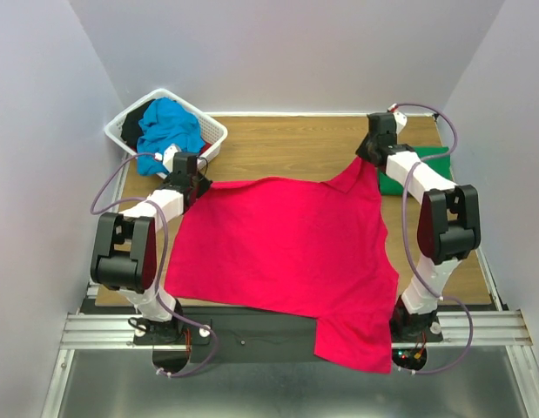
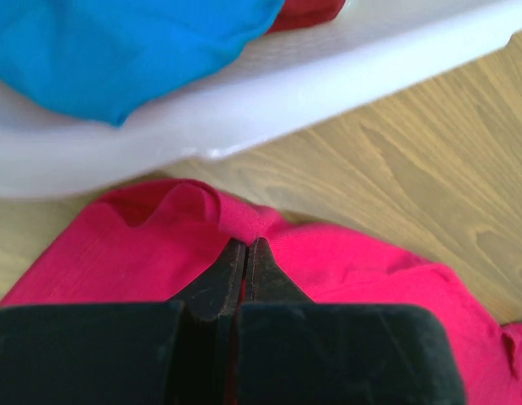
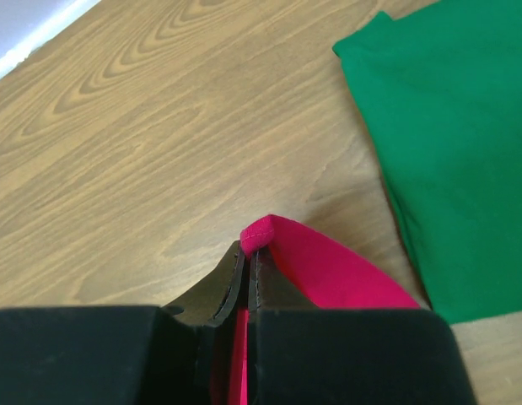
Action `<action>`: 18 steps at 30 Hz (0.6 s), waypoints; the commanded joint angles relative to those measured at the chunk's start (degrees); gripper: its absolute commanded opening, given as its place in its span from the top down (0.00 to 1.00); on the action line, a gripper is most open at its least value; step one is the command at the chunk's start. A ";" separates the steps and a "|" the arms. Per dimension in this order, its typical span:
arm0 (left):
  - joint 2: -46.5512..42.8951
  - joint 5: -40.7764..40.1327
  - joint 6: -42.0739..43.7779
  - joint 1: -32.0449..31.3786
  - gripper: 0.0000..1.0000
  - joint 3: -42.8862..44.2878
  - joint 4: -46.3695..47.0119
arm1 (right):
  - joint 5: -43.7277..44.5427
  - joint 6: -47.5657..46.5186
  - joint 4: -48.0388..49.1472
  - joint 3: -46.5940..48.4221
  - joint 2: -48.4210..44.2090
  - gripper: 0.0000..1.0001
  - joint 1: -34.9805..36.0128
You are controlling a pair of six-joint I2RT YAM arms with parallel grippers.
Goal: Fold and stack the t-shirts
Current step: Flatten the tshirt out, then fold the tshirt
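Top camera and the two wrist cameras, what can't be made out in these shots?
- Most of the green t-shirt: top view, behind the right arm; right wrist view, cut by the frame edge.
- What lies in the basket under the turquoise t-shirt: covered in top view, blurred in left wrist view.
- Neck label of the pink t-shirt: not seen in any view.

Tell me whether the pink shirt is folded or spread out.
Spread out: the pink shirt lies open and mostly flat across the table.

A plain crimson-pink t-shirt [image 1: 286, 252] met both black grippers. Past the left gripper [image 2: 246, 253] was a turquoise-blue tee [image 2: 117, 42] in a white basket [image 2: 328, 76]; beside the right gripper [image 3: 250, 257], a green tee [image 3: 446, 143].
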 commanded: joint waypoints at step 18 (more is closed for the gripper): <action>-9.59 3.16 3.17 2.82 1.00 -3.36 1.04 | -7.12 5.58 -8.90 -20.69 -28.29 0.99 -0.54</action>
